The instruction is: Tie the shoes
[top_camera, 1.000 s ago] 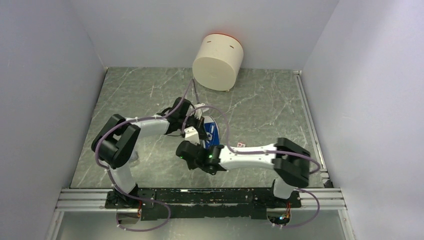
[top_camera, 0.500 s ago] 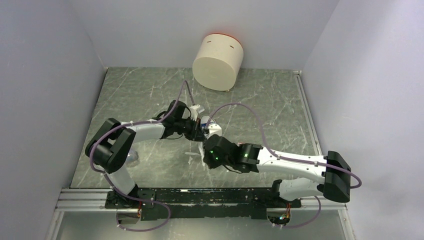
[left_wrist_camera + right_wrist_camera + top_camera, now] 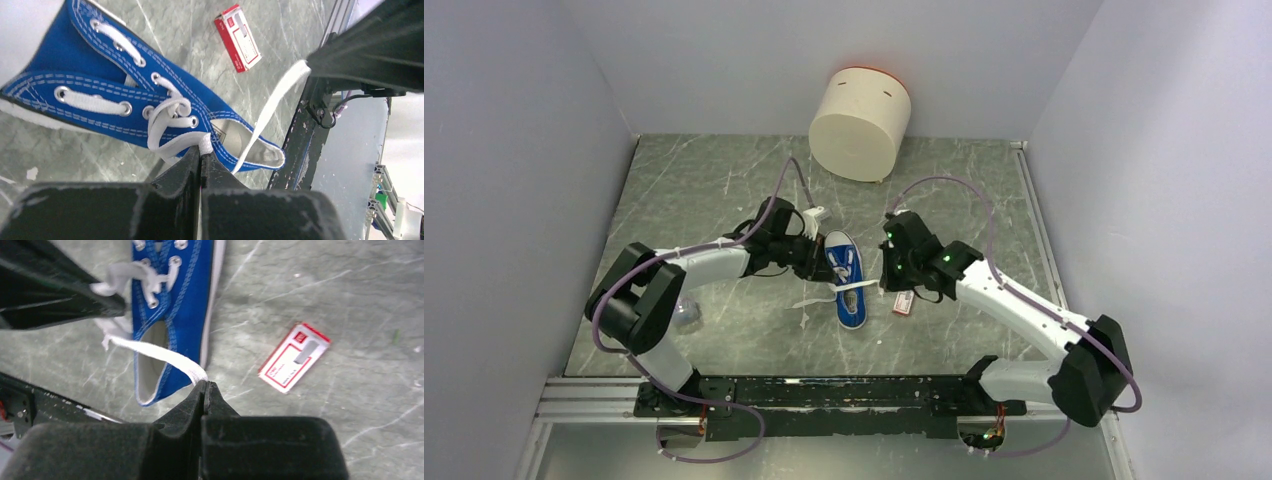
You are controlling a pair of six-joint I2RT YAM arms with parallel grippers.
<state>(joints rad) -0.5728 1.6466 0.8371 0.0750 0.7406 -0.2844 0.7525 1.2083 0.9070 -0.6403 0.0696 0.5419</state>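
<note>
Left gripper (image 3: 201, 152) on the left of the shoe (image 3: 849, 285), pressed together, pinching white lace (image 3: 272, 107) right beside the top eyelets. Right gripper (image 3: 205, 385) on the right of the shoe, likewise pressed together, pinching a flat lace strand drawn taut across the shoe's opening. Grey marbled table (image 3: 724, 180) beneath both. Cream round tub (image 3: 860, 125) at the far edge, orange rim at its top; contents not visible. Blue canvas shoe mid-table between the grippers, toe far, heel near, white sole and toe cap, whitish inside; no brand mark legible. Red-and-white packet (image 3: 294, 357) flat on the table just right of the shoe, apart from it, under the right gripper; print too small to read.
</note>
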